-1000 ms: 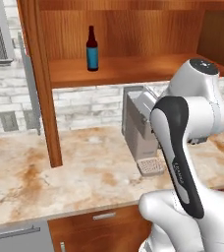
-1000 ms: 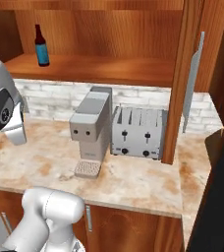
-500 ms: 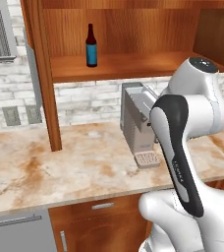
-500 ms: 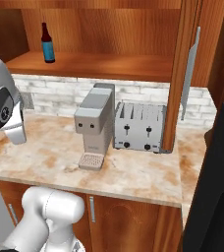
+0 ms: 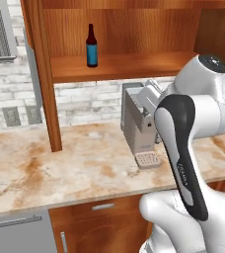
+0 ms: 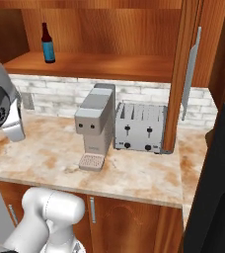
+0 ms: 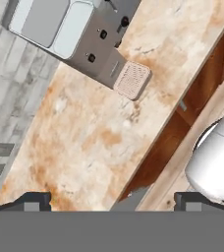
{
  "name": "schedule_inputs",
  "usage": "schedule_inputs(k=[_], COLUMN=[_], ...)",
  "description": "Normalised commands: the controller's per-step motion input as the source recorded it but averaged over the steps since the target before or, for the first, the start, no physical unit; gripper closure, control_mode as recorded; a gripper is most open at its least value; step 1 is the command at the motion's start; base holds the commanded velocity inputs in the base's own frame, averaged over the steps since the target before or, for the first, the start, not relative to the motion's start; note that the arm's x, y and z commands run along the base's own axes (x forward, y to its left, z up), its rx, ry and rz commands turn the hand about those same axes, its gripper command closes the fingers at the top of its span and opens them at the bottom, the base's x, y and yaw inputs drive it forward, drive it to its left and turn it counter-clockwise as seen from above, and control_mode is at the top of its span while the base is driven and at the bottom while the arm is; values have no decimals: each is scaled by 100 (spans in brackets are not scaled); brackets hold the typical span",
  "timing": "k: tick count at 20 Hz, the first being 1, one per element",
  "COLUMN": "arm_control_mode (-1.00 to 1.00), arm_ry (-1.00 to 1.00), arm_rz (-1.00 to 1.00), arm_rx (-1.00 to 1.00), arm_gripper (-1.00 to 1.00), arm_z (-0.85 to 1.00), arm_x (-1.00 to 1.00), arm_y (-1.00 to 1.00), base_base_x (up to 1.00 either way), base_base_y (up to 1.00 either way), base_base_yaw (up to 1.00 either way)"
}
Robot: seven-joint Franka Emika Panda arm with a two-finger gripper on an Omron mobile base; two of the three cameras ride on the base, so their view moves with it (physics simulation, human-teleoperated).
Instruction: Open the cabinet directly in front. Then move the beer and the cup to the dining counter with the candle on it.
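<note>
1. Beer [image 5: 91, 45] stands upright at the left end of the open cabinet's [image 6: 99, 66] wooden shelf, toward 11 o'clock in the left base view.
2. Coffee machine [image 6: 94, 126] sits on the countertop [image 5: 60, 168] below, with the toaster [image 6: 140, 127] just beside it at 3 o'clock.
3. Gripper [image 7: 111, 199] hangs over the countertop edge, its fingertips [image 7: 33, 199] spread wide, holding nothing.

Upright dark beer [image 5: 91, 45] with blue label on the open cabinet's [image 5: 134, 64] wooden shelf.
</note>
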Motion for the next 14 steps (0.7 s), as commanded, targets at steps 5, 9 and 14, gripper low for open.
schedule_inputs(k=[5,9,14], arm_control_mode=[-100,-100,-100], arm_ry=[-23,-27,-16], arm_rz=[-3,-4,-11], arm_rx=[0,20,48], arm_gripper=[-100,-100,-100], arm_z=[99,68,39], arm_x=[-6,-38,-32], arm_y=[5,-35,-48], base_base_x=[0,0,0], base_base_y=[0,0,0], base_base_yaw=[0,0,0])
